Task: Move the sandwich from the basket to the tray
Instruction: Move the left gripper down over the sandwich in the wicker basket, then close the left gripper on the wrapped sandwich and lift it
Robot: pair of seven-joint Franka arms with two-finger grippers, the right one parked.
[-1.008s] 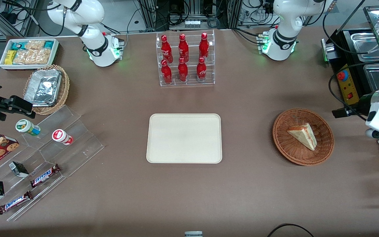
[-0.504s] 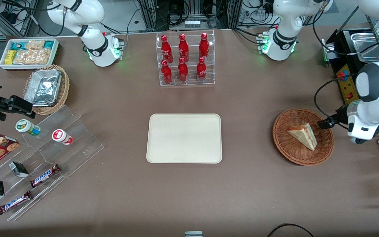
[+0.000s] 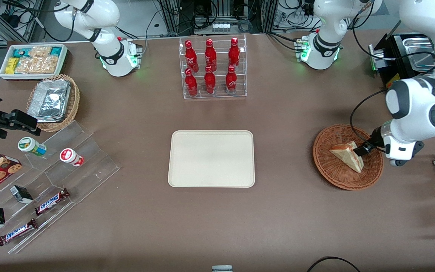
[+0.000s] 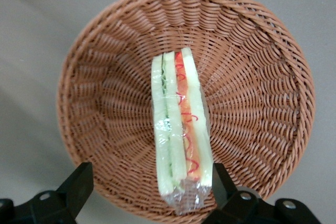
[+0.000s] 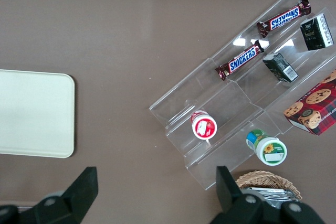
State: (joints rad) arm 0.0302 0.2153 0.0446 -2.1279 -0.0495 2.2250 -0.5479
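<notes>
The left arm's gripper (image 4: pixel 147 184) is hovering over the reddish-brown wicker basket (image 3: pixel 338 173), at the part of its rim toward the working arm's end of the table. Its jaws are standing wide open, one finger on each side of the sandwich (image 4: pixel 181 135), neither finger touching it, and nothing is held. In the front view the gripper (image 3: pixel 363 149) is showing just above the sandwich's wide end.

The sandwich (image 3: pixel 347 155) is lying inside the basket (image 4: pixel 105 103), wrapped in clear film, its cut edge facing up toward the wrist camera, with green filling in one layer and red and orange in the other. It is resting on the woven floor near the basket's centre.

The cream tray (image 3: pixel 179 177) is sitting flat on the brown table (image 3: pixel 278 226), well apart from the basket, toward the parked arm's end. It is carrying nothing.
</notes>
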